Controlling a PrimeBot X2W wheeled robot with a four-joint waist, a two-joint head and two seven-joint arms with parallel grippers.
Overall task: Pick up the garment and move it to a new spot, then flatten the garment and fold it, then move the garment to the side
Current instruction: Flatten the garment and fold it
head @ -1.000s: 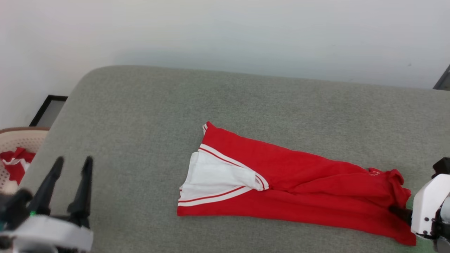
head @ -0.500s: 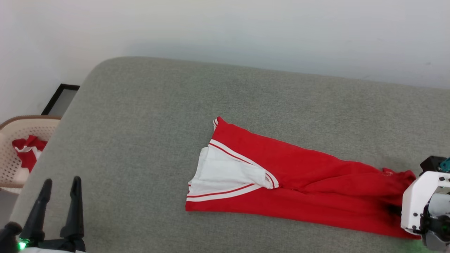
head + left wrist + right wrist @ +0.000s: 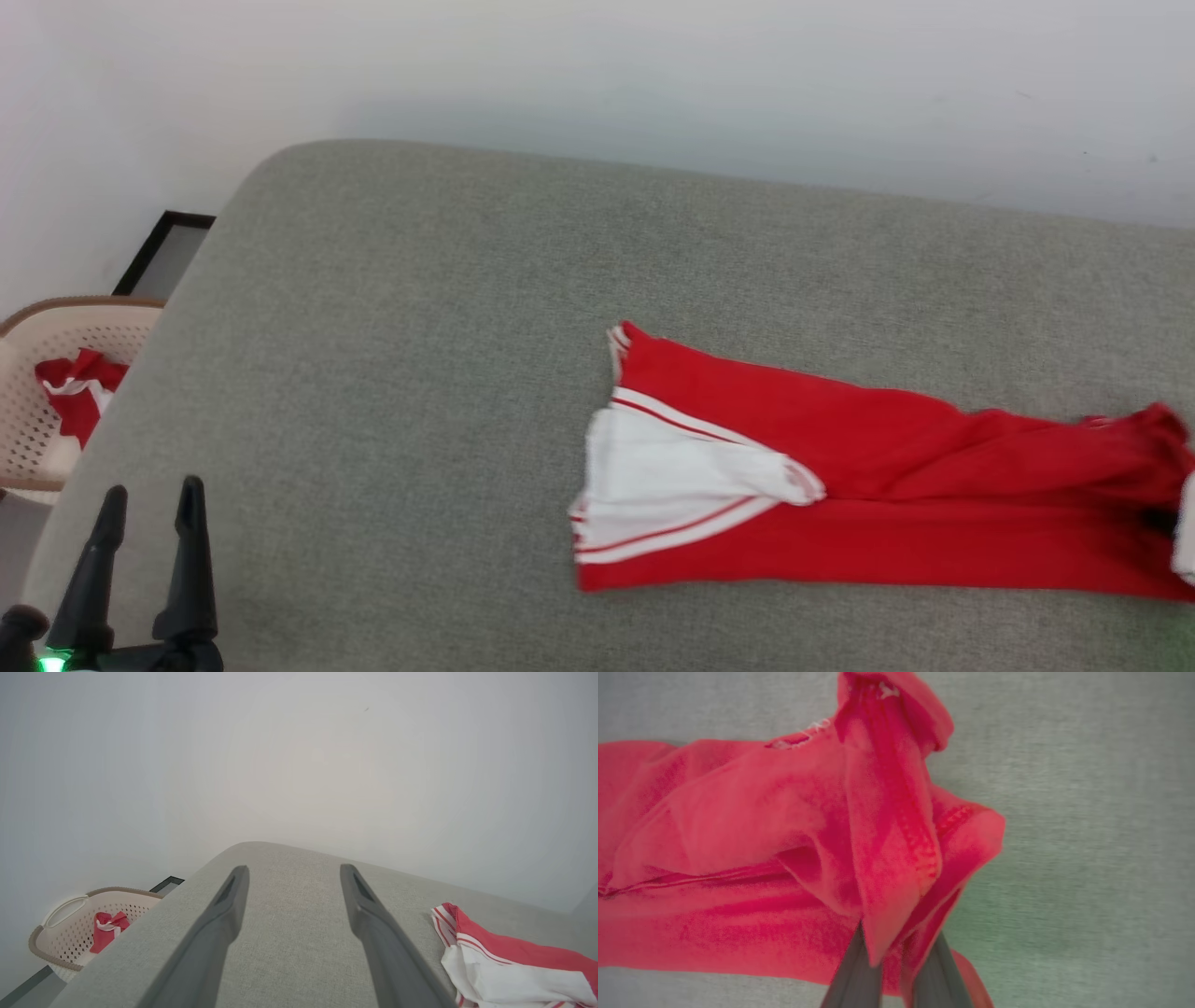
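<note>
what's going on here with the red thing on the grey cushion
The right gripper is shut on the bunched end of the red garment, which lies stretched across the grey cushioned surface. The left gripper hangs open over the near left corner, touching nothing. A basket holding red cloth stands past the left edge.

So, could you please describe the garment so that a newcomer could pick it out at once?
Start at the wide grey cushion. On its right half lies the garment, long and bright red, its white-banded hem turned open to show white lining. The other red cloth sits in the basket off the cushion's left end.
</note>
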